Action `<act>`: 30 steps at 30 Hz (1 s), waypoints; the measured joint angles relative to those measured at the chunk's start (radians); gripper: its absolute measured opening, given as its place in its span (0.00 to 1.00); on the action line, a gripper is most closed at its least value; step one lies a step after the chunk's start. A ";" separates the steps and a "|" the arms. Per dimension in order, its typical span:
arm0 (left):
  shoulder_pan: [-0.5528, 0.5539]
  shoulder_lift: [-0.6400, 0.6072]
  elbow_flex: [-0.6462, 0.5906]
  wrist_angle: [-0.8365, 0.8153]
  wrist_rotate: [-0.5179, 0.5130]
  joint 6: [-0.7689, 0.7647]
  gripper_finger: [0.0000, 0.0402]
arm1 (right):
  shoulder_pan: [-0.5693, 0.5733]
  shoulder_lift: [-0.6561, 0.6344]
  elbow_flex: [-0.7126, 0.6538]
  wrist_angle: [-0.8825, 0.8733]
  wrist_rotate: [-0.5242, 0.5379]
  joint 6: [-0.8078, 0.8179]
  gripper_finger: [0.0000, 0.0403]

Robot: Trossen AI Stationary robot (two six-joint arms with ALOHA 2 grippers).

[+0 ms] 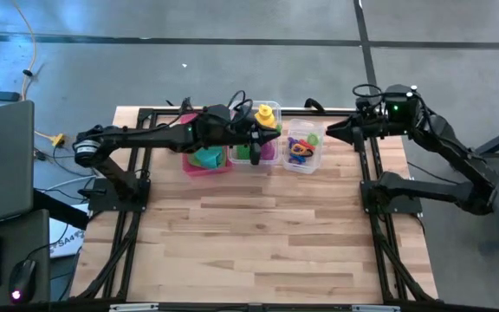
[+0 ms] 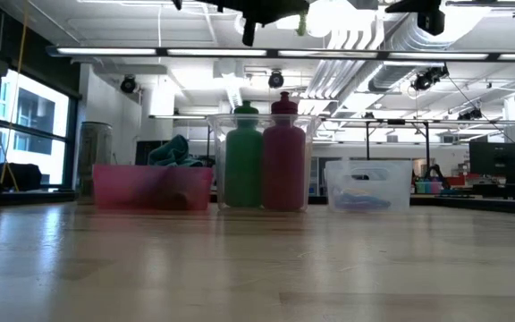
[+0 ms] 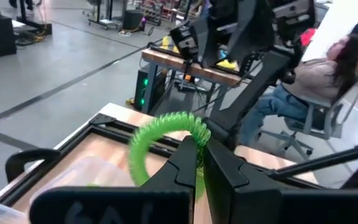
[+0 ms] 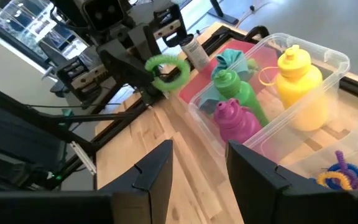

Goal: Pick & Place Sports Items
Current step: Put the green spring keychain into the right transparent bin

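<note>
My left gripper [image 1: 274,135] is high over the middle clear bin [image 1: 251,107] and is shut on a green coiled ring [image 3: 164,140], which also shows in the right wrist view [image 4: 168,71]. The green [image 4: 236,92], purple [image 4: 236,121] and yellow [image 4: 301,87] bottles stand in that bin. A teal cloth [image 4: 230,60] lies in the pink bin [image 1: 204,166]. Several coloured rings [image 1: 300,151] lie in the right clear bin [image 1: 306,165]. My right gripper [image 4: 197,167] is open and empty, raised just right of the bins [image 1: 331,132]. My left gripper pinches the green ring at one spot on its loop [image 3: 199,144] between its two fingers. The fingers lie roughly level, pointing toward the table's right. The rest of the loop stands out past the fingertips, lifted clear above the bins.
A grey metal cylinder with a dark cap [image 4: 192,50] stands at the far edge beside the pink bin. The black frame rails [image 1: 372,173] run along the table's sides. The near wooden tabletop [image 1: 258,243] is bare. A person sits in a chair beyond the table [image 3: 328,74].
</note>
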 joint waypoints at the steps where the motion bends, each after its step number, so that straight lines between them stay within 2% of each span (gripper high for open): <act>1: 0.006 0.007 0.007 0.003 0.000 0.000 0.02 | 0.004 0.001 0.000 0.000 0.007 -0.001 0.35; 11: 0.031 0.032 0.010 0.010 0.019 -0.004 0.02 | 0.016 0.043 0.000 0.000 0.026 -0.021 0.35; 19: 0.030 0.032 0.010 0.044 0.155 -0.053 0.02 | 0.115 0.134 0.000 0.132 0.027 -0.020 0.35; 22: 0.030 0.032 0.010 0.052 0.195 -0.084 0.02 | 0.157 0.161 0.000 0.181 0.060 -0.025 0.35; 27: 0.030 0.031 0.010 0.189 0.270 -0.171 0.02 | 0.212 0.186 0.000 0.249 0.109 -0.037 0.35; 30: 0.030 0.030 0.010 0.249 0.272 -0.193 0.02 | 0.236 0.196 0.000 0.286 0.113 -0.044 0.35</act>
